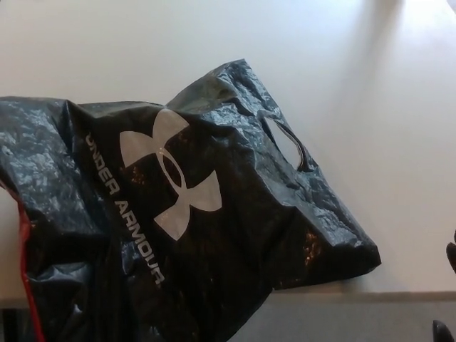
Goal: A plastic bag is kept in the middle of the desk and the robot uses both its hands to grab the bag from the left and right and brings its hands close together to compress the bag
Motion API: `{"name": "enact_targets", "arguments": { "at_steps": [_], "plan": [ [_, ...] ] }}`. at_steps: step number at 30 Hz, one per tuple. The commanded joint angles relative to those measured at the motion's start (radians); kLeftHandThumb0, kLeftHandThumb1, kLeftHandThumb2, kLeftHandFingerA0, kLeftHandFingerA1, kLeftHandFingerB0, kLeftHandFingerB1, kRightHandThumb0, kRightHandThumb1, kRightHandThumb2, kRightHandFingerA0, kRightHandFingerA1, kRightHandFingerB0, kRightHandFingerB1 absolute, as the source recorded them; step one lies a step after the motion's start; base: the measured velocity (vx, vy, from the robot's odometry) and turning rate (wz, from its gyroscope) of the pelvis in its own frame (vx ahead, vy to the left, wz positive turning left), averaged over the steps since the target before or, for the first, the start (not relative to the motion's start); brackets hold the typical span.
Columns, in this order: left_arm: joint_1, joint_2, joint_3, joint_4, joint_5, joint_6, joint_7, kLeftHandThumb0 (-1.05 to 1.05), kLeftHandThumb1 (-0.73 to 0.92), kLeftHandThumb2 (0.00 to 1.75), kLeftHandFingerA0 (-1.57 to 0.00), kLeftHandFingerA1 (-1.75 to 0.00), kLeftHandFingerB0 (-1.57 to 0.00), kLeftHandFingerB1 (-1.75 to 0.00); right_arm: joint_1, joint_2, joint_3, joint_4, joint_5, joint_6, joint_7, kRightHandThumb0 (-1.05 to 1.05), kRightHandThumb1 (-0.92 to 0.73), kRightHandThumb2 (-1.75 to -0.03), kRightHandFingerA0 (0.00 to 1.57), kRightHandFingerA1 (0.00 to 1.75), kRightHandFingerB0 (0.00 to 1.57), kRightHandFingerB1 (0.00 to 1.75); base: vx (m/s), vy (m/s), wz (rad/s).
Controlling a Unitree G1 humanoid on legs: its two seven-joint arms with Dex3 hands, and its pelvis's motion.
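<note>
Where the desk (399, 142) ends at its near edge, the bag (178, 228) spills over it: its lower part hangs past the rim toward the camera and runs out of the picture at the bottom and left. That overhang suggests the bag sits nearer the front-left of the desk than its middle, and its bulk fills most of the near field.

At the near right corner only two small dark tips of the right hand (450, 256) show at the picture's edge, one beside the desk rim and one lower. They are well apart from the bag and touch nothing that I can see; so little shows that I cannot tell whether the fingers are spread or closed. No part of the left hand is visible.

Farther in, the bag lies crumpled and puffed, its white logo (169, 174) and lettering facing up, with deep creases running toward its right corner. A thin red strip (25, 271) shows along its left near side; what it belongs to is unclear. Beyond the logo, the handle hole (287, 141) sits open near the bag's far right edge.

Such wrinkling would fit a bag squeezed and let go as well as one merely laid down rumpled.
</note>
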Motion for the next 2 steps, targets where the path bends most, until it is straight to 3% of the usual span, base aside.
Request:
{"name": "enact_targets", "arguments": {
  "at_steps": [1, 2],
  "plan": [
    [-0.050, 0.029, 0.009, 0.054, 0.044, -0.171, -0.007, -0.65, 0.92, 0.75, -0.20, -0.38, -0.17, -0.33, -0.008, 0.020, -0.011, 0.015, -0.147, -0.021, -0.129, -0.75, -0.75, -1.04, 0.03, 0.24, 0.03, 0.21, 0.00, 0.000, 0.00],
    [-0.050, 0.029, 0.009, 0.054, 0.044, -0.171, -0.007, -0.65, 0.92, 0.75, -0.20, -0.38, -0.17, -0.33, -0.008, 0.020, -0.011, 0.015, -0.147, -0.021, -0.129, -0.75, -0.75, -1.04, 0.03, 0.24, 0.03, 0.21, 0.00, 0.000, 0.00]
  ]
}}
